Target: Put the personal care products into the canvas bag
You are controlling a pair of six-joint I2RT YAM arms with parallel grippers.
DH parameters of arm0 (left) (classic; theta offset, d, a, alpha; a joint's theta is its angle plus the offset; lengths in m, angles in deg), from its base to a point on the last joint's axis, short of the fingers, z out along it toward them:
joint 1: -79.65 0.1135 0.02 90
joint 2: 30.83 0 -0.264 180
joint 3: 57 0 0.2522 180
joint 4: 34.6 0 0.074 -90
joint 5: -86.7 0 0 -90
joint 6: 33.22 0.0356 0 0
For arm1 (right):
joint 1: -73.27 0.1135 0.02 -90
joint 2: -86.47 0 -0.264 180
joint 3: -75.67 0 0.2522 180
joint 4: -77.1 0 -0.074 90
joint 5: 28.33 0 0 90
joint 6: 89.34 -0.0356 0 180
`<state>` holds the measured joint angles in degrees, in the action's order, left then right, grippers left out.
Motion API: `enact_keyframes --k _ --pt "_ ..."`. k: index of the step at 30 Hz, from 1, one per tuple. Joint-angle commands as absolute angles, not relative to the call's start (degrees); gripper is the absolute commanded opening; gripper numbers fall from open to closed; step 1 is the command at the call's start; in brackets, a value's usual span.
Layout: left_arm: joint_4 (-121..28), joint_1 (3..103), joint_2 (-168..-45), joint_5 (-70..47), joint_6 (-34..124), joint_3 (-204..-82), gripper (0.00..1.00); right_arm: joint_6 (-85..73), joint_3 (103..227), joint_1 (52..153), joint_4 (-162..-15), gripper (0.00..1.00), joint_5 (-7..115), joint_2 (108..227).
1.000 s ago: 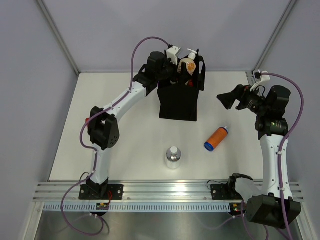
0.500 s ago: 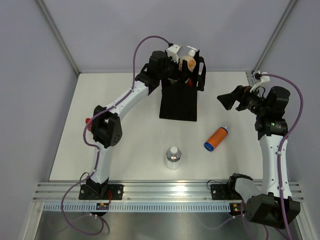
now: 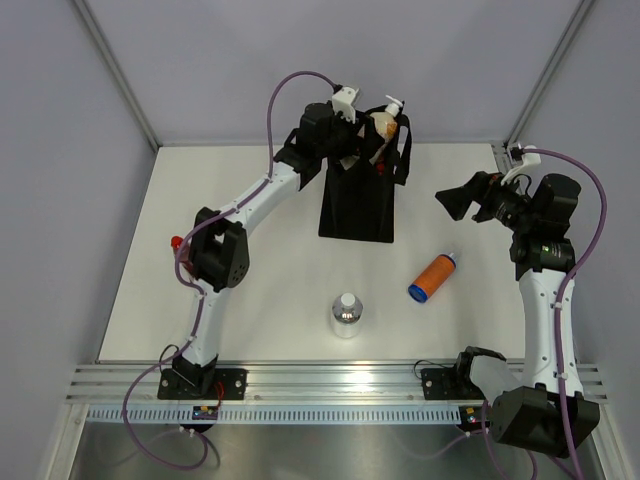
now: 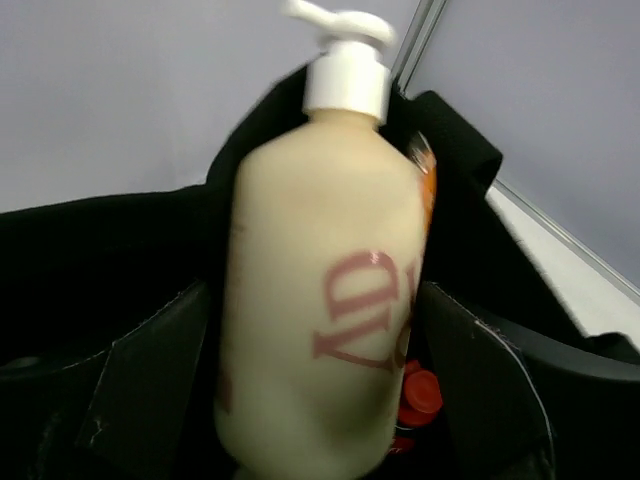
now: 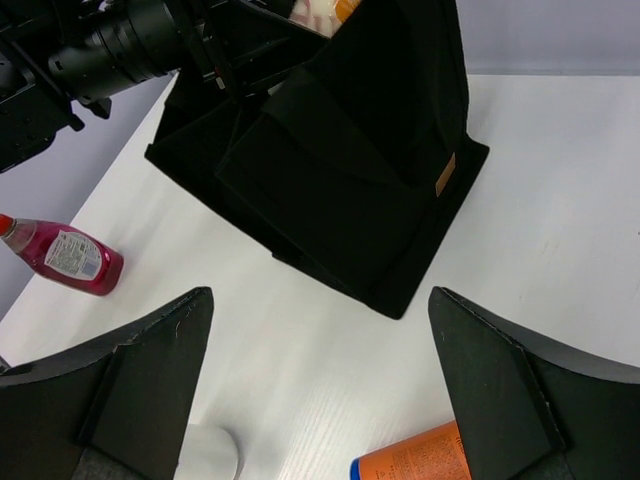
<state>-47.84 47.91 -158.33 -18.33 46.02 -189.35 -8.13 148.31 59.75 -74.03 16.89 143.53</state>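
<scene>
Nearest on the white table [image 3: 250, 300], the clear white-capped bottle [image 3: 346, 313] stood upright, roughly midway between the two arm bases. Slightly farther and to the right, the orange blue-capped bottle [image 3: 432, 277] lay on its side, its blue end pointing near-left and well apart from the clear one. Over at the left, the red bottle [image 5: 62, 258] stood upright on the table; from above only a sliver of it showed beside the left arm.

The right gripper [image 3: 448, 200] hung above the table to the right of the canvas bag [image 3: 357, 205], aimed toward it. Its jaws were spread wide with nothing between them; its wrist camera looked down on the bag, the red bottle and the orange bottle's end.

The bag stood upright toward the far side of the table, its mouth open and its loop handles up.

At the bag's far rim, the left gripper [image 4: 315, 330] was opening around the cream pump bottle [image 4: 320, 230], one finger on each side of its body. The bottle stood upright, pump head uppermost, its lower part down inside the bag's mouth and its shoulders above the rim. Beneath it, inside the bag, a red cap [image 4: 415, 393] showed; what it belonged to I could not tell.
</scene>
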Motion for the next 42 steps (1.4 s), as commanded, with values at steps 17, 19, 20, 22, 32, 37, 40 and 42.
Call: enact_keyframes --k 17,19,20,22,32,37,40,42 --pt "-43.4 48.4 -154.8 -19.9 47.3 -187.9 0.88 0.5 149.9 58.8 -71.2 0.99 9.5 144.1" --pt "-46.6 48.4 -150.6 -21.4 49.0 -188.2 0.88 12.3 154.2 58.8 -62.5 1.00 -0.8 146.8" --pt "-48.0 48.4 -148.7 -21.8 49.9 -188.1 0.88 30.8 156.6 58.8 -46.8 1.00 -3.9 148.2" --pt "-53.0 48.4 -142.4 -20.9 52.1 -187.1 0.89 61.4 165.2 59.3 -22.0 0.99 -6.4 154.2" --pt "-64.1 48.5 -106.2 -13.9 52.0 -157.1 0.99 109.7 157.0 71.7 -6.4 0.99 30.6 159.4" --pt "-67.2 48.6 -88.9 -13.9 48.3 -138.7 0.99 110.5 148.3 76.5 -18.1 0.99 39.7 161.4" --pt "-70.0 48.6 -79.5 -12.4 46.1 -130.4 0.99 108.3 149.2 77.9 -21.5 0.99 40.0 165.8" --pt "-72.4 48.5 -74.6 -11.5 44.6 -126.5 0.99 108.1 149.2 78.5 -23.2 1.00 41.0 167.8"
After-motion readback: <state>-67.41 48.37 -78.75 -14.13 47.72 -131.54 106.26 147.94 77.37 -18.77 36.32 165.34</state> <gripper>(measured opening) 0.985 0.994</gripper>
